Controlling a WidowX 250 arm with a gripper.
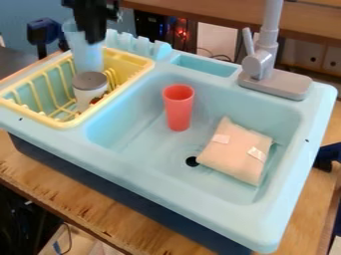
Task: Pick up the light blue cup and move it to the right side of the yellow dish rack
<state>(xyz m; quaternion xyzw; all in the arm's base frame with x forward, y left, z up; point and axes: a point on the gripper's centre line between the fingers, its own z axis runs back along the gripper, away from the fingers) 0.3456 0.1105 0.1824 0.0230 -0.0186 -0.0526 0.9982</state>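
Camera view: black two-finger gripper [95,38] at upper left, over far end of yellow dish rack [141,62]; claw wide or narrow, cannot tell; contact with cup unclear. Nearest item: pale-blue translucent cup [87,56], upright, behind grey-lidded container [90,89]. Handling, judged: light, thin-walled plastic, smooth, somewhat slippery, may flex. Best hold: opposite sides below rim, gentle squeeze. Red cup [178,107], beige pouch [236,152]: in sink basin [136,137].

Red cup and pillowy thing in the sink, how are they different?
The red cup stands upright; the pillowy thing lies down. The cup is round with an open top, while the pillowy thing is squarish and puffy. The cup is plain red; the pillowy thing is pale with whitish patches. Both are in the blue sink.
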